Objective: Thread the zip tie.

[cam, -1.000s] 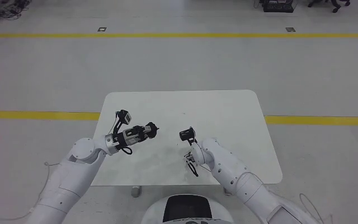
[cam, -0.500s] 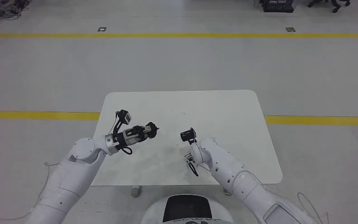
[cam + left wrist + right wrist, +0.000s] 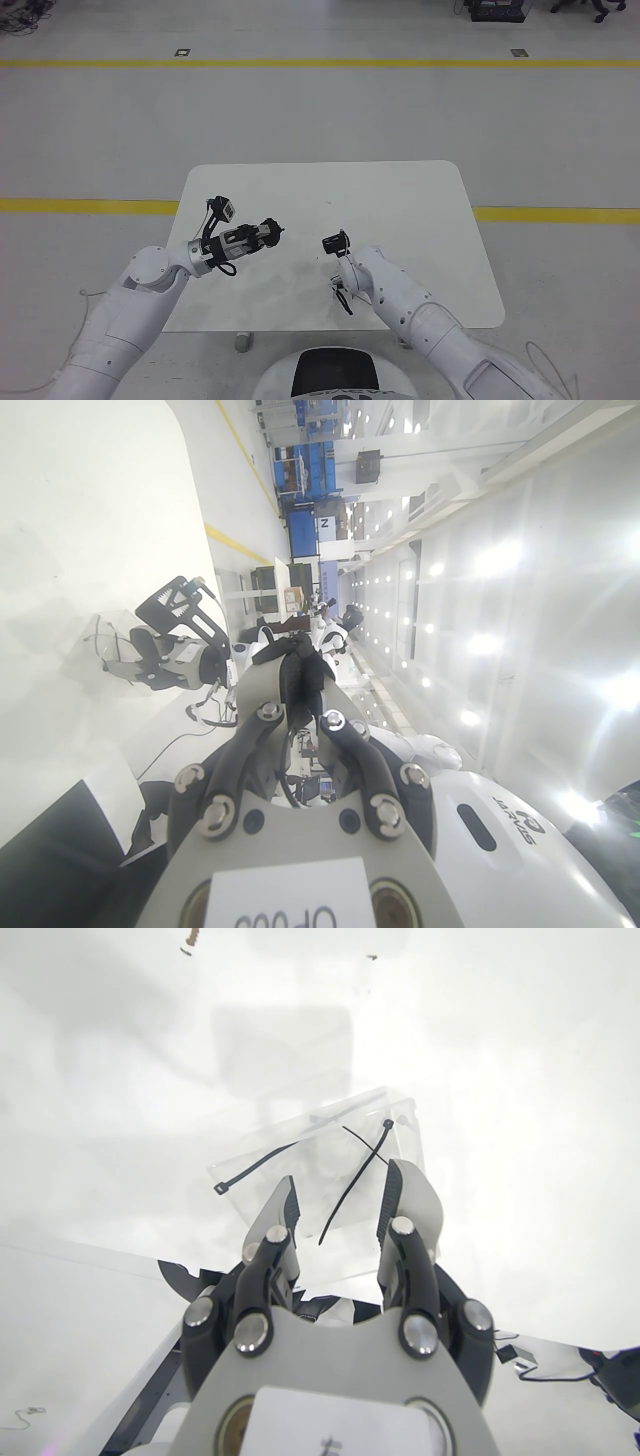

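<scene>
A clear plastic box (image 3: 320, 1163) on the white table (image 3: 400, 200) holds two black zip ties: one (image 3: 357, 1175) lies slanted, the other (image 3: 250, 1170) rests over the box's edge. My right gripper (image 3: 345, 1193) hangs open just above the box, its fingers either side of the slanted tie without touching it. In the top view the right gripper (image 3: 342, 296) points down near the table's front edge. My left gripper (image 3: 280, 230) is raised over the table's left half and shut (image 3: 300, 650). A short dark strip shows at its tips; I cannot tell what it is.
The left wrist view shows the right gripper (image 3: 175, 597) beside the clear box (image 3: 110, 635). A few small specks (image 3: 190, 938) lie on the table farther off. Bare table surface stretches toward the back and right.
The right arm has edged slightly toward the table's front. The left arm has kept still.
</scene>
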